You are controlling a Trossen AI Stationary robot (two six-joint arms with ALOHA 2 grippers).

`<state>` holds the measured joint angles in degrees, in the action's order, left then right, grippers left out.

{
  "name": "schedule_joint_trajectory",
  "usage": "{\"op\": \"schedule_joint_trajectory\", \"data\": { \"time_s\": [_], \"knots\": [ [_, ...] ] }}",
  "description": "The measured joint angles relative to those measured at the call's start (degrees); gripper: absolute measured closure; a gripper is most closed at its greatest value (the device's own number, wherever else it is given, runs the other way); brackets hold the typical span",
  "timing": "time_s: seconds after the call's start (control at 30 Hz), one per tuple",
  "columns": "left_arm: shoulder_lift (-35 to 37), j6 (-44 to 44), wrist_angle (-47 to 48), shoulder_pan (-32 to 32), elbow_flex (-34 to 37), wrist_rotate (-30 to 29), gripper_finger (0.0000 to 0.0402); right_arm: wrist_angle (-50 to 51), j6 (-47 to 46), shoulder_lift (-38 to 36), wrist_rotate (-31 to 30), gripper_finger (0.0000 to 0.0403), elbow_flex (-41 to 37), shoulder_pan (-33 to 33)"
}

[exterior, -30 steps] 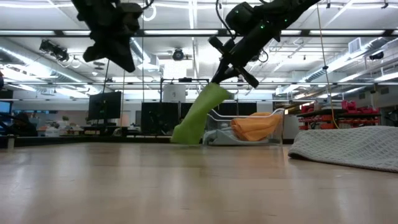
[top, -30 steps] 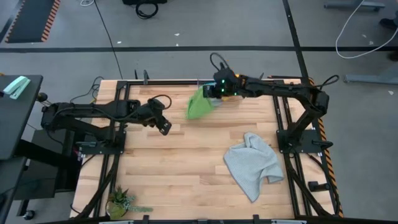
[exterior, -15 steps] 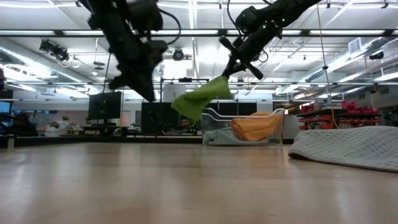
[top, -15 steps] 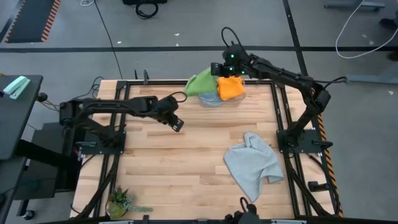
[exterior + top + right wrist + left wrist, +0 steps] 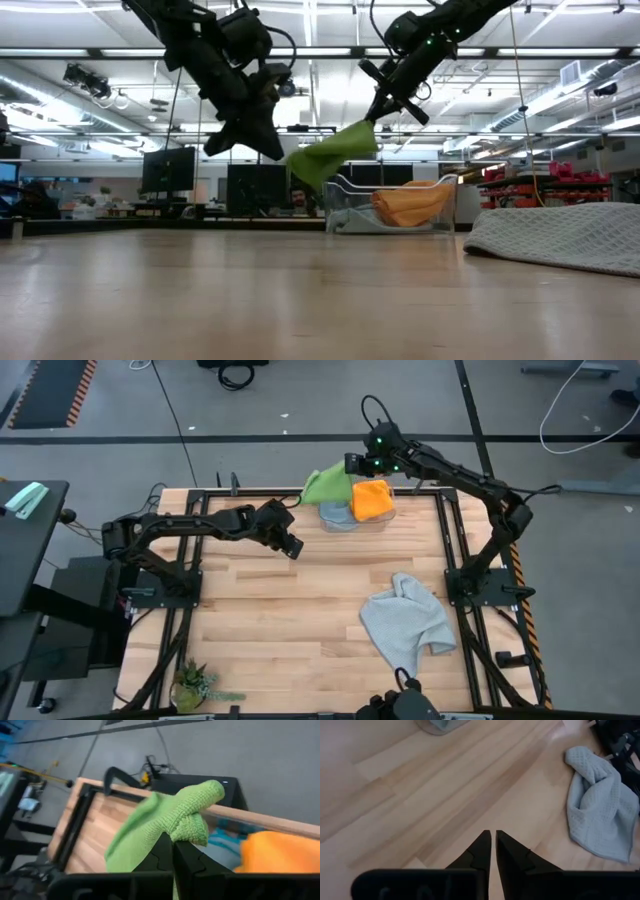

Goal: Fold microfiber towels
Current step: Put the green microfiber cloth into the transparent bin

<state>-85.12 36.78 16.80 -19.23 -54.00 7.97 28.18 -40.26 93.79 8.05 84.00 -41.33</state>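
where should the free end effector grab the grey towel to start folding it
Judging from above, take the grey towel at the loose corner pointing toward the table's near edge, coming straight down. It lies crumpled, bunched at its far end, so a flat outer corner looks easiest to pinch and pull out.

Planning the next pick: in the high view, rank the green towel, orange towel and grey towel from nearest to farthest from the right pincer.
1. Green towel: held in the right pincer, far edge.
2. Orange towel: just beside, in the clear bin.
3. Grey towel: lying crumpled near the table's front right.
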Motion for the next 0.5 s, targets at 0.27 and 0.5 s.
{"op": "schedule_joint_trajectory", "data": {
  "time_s": [0.27, 0.5],
  "knots": [
    [0.0, 0.4, -0.4, -0.2, 0.0, 0.2, 0.0378, 6.2, 1.5, 0.0, 0.2, 0.0403, 4.1, -1.3],
    [0.0, 0.4, -0.9, -0.2, 0.0, 0.1, 0.0371, 18.6, 4.8, 0.1, 0.1, 0.0403, 3.6, -0.9]
  ]
}}
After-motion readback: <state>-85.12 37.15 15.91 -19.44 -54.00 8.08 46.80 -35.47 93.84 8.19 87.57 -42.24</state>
